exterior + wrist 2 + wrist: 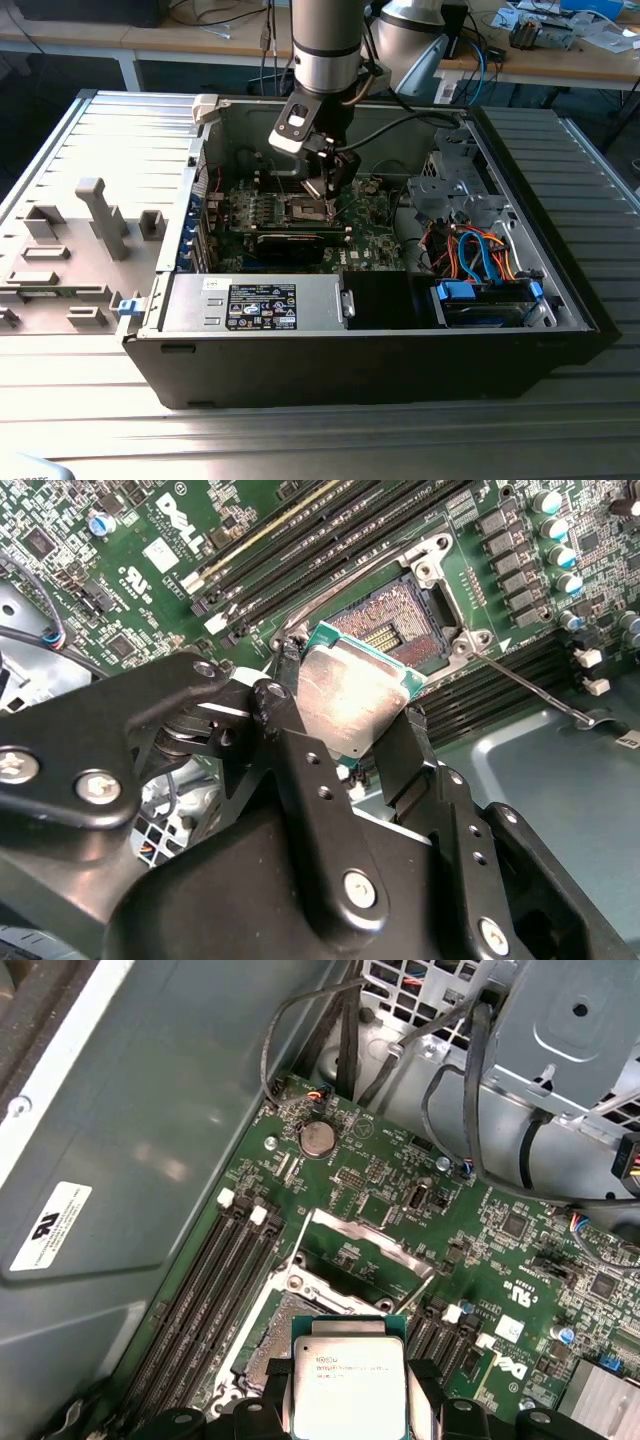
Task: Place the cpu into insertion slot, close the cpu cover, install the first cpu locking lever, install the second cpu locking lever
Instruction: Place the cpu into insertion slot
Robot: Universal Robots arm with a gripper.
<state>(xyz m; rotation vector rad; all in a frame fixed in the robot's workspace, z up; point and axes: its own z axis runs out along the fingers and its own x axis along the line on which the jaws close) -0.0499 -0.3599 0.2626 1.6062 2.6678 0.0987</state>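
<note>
The exterior view stands off the near side of the open computer case (pixel 350 370), set high, and looks down and away across the counter (pixel 300 440), taking in the whole case and the arm (pixel 325 45). Both wrist views ride close behind the hand (pixel 348 715) (pixel 348 1390) and look steeply down from different sides. They share the chip (pixel 350 695) (pixel 348 1380) it grips, the socket (pixel 405 615) (pixel 275 1335) and the green board (pixel 130 540) (pixel 400 1200).
</note>
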